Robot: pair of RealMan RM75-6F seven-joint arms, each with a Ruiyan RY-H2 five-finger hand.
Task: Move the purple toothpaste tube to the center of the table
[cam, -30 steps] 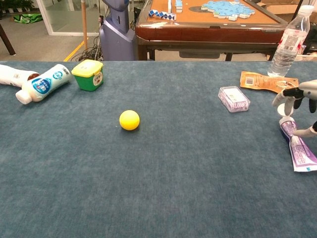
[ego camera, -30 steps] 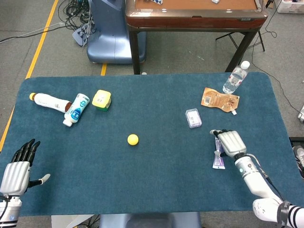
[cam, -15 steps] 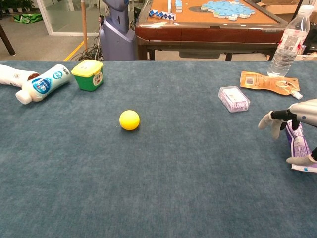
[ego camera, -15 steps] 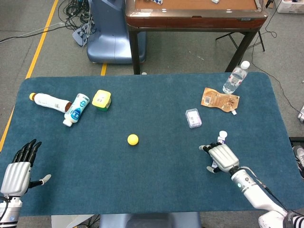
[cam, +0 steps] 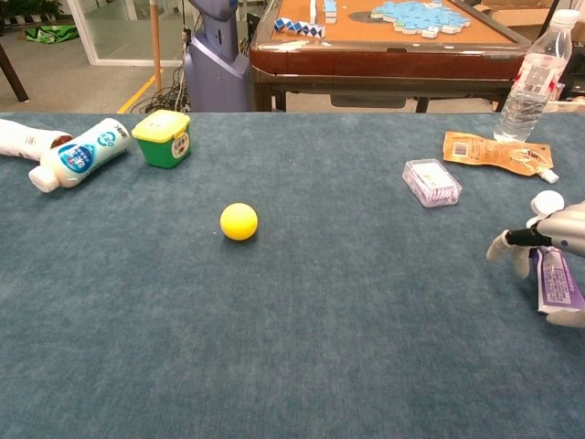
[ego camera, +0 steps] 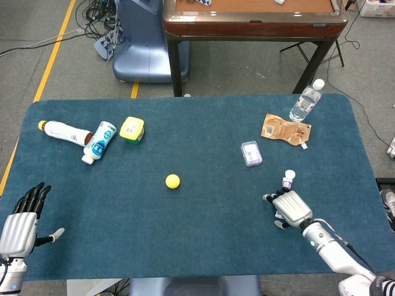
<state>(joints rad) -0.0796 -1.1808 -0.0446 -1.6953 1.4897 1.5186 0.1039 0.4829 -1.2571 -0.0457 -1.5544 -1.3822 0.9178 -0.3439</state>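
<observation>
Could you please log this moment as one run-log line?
right robot hand: over purple toothpaste tube, grasp unclear | left robot hand: open, idle | tube: table's right side

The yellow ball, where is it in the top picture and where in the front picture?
Head view: the yellow ball lies left of the picture's middle, on the blue table.
Chest view: the ball lies left of middle, nearer the table's far edge.
Shared landmark: the green-and-yellow tub, behind it to the left.

R hand (ego camera: pixel 290 208) slid down and in over the purple toothpaste tube (cam: pixel 552 279), now covering most of it; cap end and tail end poke out. Tube dragged a bit nearer the robot's bench edge.
</observation>
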